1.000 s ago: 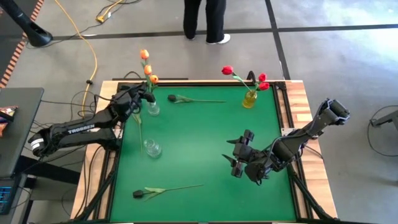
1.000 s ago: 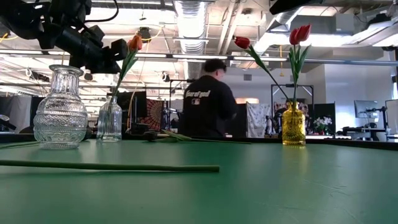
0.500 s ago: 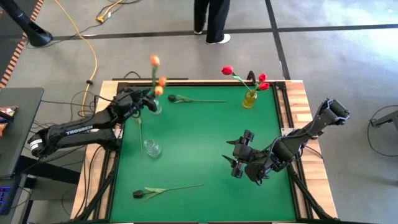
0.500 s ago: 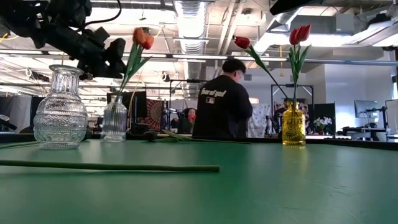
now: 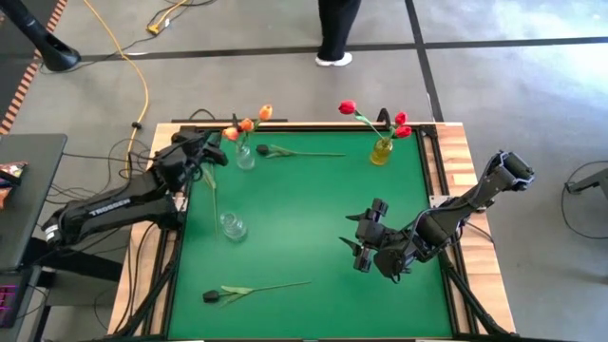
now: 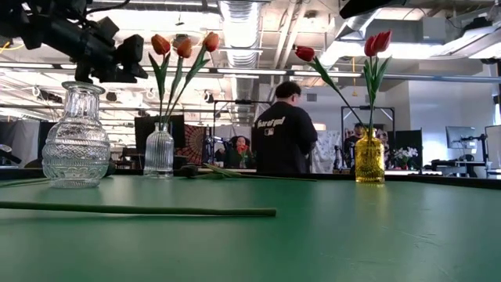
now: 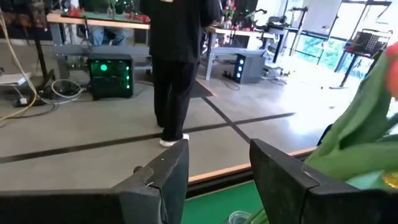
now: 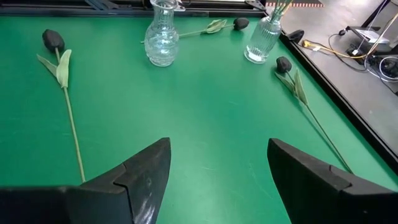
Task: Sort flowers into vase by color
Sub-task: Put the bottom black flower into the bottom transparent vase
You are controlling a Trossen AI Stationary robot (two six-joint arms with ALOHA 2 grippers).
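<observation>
From the right arm's wrist, the right gripper hangs over the green table with its two dark fingers spread wide and nothing between them. A dark tulip lies flat on the cloth, its long stem running back toward the fingers. Farther off stand a round clear vase and a ribbed clear vase with stems in it. Another dark tulip lies close to the ribbed vase, and a third lies beyond, between the two vases
</observation>
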